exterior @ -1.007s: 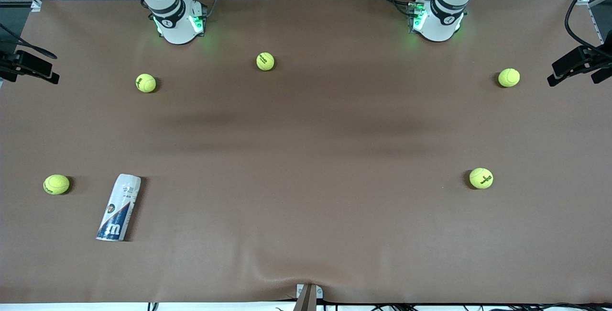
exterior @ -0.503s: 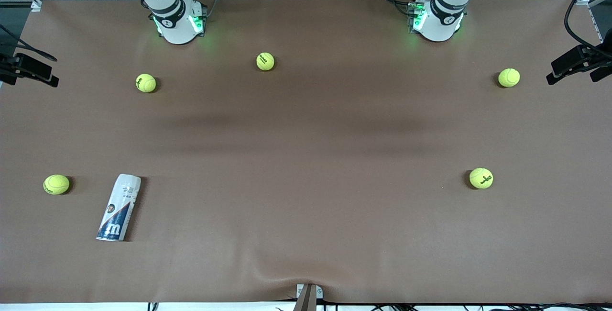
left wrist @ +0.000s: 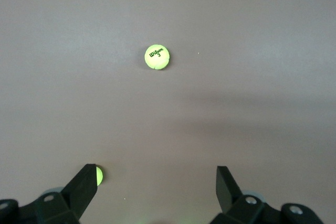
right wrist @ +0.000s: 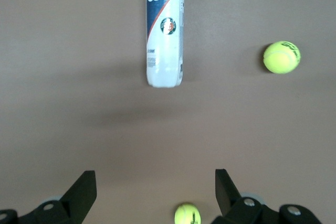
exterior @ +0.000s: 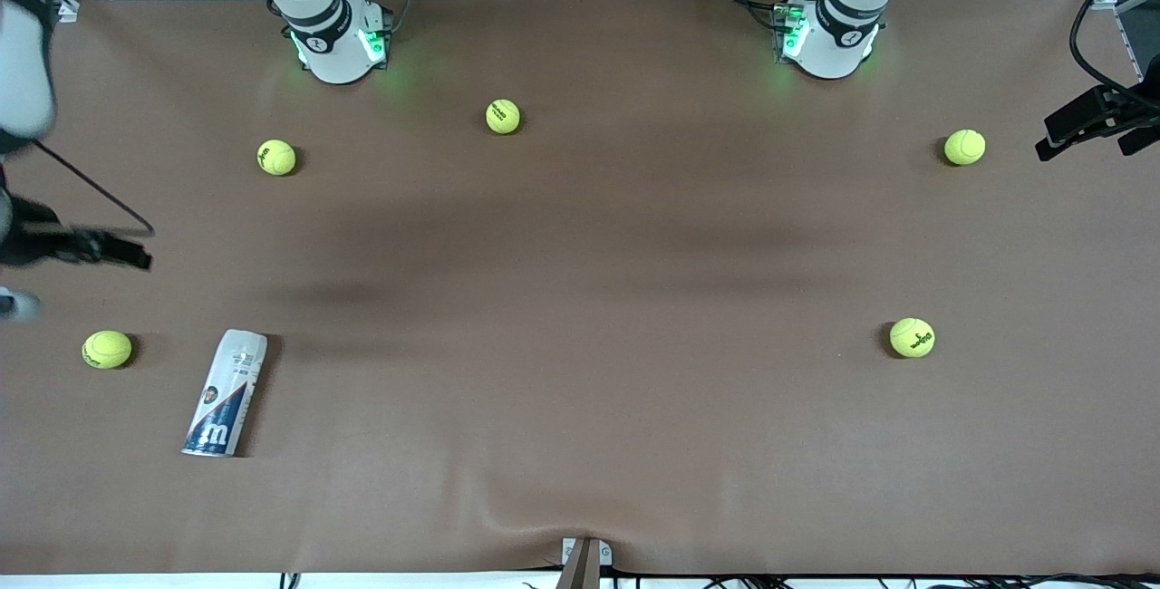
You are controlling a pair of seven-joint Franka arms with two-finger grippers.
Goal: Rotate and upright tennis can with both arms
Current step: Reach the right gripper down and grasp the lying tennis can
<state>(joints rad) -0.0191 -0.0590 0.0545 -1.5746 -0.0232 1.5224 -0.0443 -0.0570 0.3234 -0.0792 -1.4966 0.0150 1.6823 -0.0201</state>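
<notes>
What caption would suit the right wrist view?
Open right gripper hovers above the table, looking down on the lying tennis can and two tennis balls.

There are five tennis balls (exterior: 503, 116) on the table (exterior: 580, 444), one tennis can (exterior: 226, 392), and two robot arms (exterior: 317, 18).

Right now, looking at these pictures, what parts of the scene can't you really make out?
- Right hand: front view cuts it off at the edge and blurs it; its wrist view shows open fingers.
- Left hand: mostly outside the front view.
- Tennis can: lying down; its navy end is cropped by the right wrist view's edge.
- One tennis ball: half hidden by a left finger.
- Small label print: too small to read.
</notes>
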